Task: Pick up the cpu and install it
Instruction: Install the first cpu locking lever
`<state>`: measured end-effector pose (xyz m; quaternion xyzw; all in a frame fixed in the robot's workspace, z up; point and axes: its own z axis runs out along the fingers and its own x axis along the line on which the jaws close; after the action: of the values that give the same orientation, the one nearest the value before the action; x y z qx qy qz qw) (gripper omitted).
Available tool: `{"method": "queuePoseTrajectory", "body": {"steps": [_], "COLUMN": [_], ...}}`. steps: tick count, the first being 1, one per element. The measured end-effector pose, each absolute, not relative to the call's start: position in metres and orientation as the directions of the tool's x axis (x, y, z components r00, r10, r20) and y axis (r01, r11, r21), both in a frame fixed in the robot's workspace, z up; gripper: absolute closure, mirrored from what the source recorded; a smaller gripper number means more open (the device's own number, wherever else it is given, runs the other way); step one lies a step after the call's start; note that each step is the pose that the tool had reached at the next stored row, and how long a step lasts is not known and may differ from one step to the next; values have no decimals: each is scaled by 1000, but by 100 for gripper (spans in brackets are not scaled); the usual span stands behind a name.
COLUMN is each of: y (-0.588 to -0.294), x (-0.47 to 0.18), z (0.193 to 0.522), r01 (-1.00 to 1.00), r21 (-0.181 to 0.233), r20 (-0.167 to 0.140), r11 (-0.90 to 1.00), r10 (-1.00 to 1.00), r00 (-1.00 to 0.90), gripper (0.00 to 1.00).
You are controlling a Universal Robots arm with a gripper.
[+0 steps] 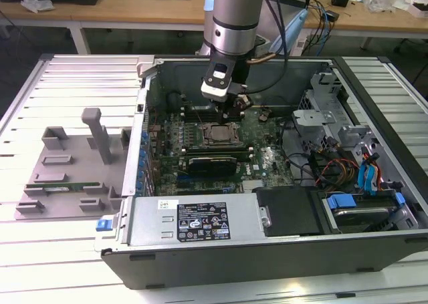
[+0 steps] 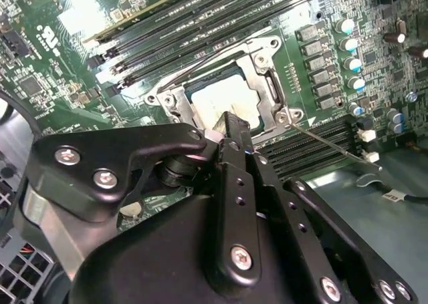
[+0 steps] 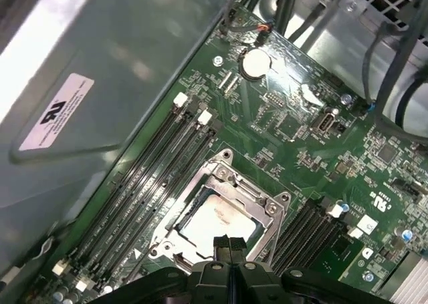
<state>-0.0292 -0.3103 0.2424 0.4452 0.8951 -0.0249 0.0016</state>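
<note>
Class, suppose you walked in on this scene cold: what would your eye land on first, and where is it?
The open computer case lies on its side on a slatted table, its green motherboard exposed. In both wrist views the gripper hangs close above the silver cpu, which sits in its socket frame. A grey tray stands at the exterior view's left.

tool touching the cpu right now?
Cannot tell. In both wrist views the tool overlaps the cpu in its socket; neither contact nor gap shows.
</note>
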Motion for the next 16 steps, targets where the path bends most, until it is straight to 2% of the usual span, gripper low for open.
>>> {"method": "queuePoseTrajectory", "body": {"steps": [16], "y": [-310], "x": [-29], "z": [242], "r01": [644], "r21": [-43], "r20": [-25], "r11": [764], "r10": [644], "r00": [-765], "gripper": [89]}}
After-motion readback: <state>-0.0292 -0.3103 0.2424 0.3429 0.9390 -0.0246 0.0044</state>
